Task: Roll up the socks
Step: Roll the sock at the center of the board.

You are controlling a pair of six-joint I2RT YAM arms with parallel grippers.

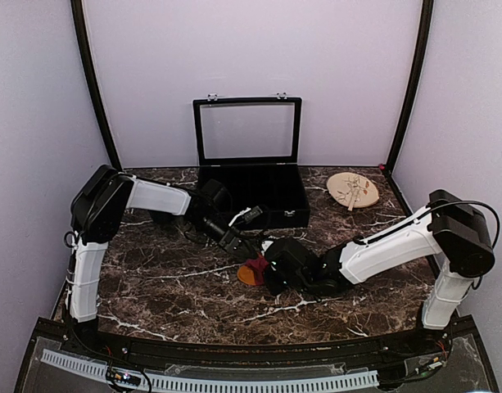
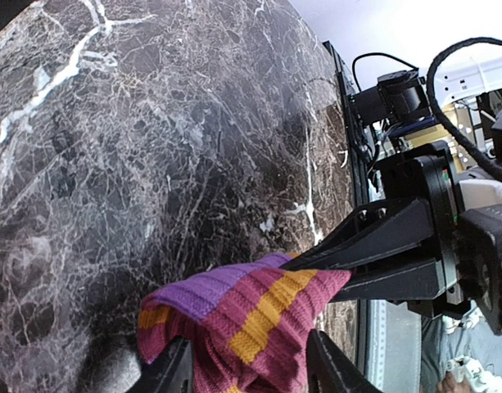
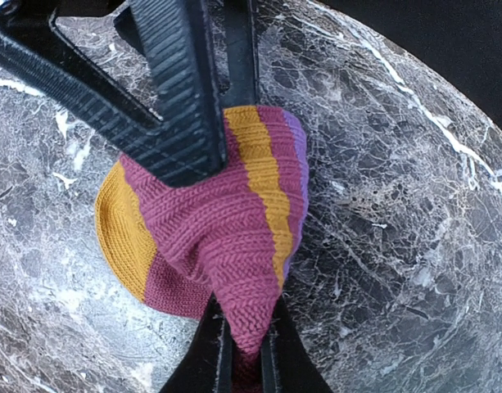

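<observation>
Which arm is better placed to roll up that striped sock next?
Probably left. The left pincer straddles the bunched sock; the right pincer is shut on one edge, likely anchoring it.

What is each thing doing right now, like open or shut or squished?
maroon sock, bunched up, not rolled yet.
right end effector, shut, pinching the maroon sock.
left end effector, fingers on both sides of the maroon sock; grip unclear.
black case, lid open, standing upright.
wooden plate, lying flat, far right.
</observation>
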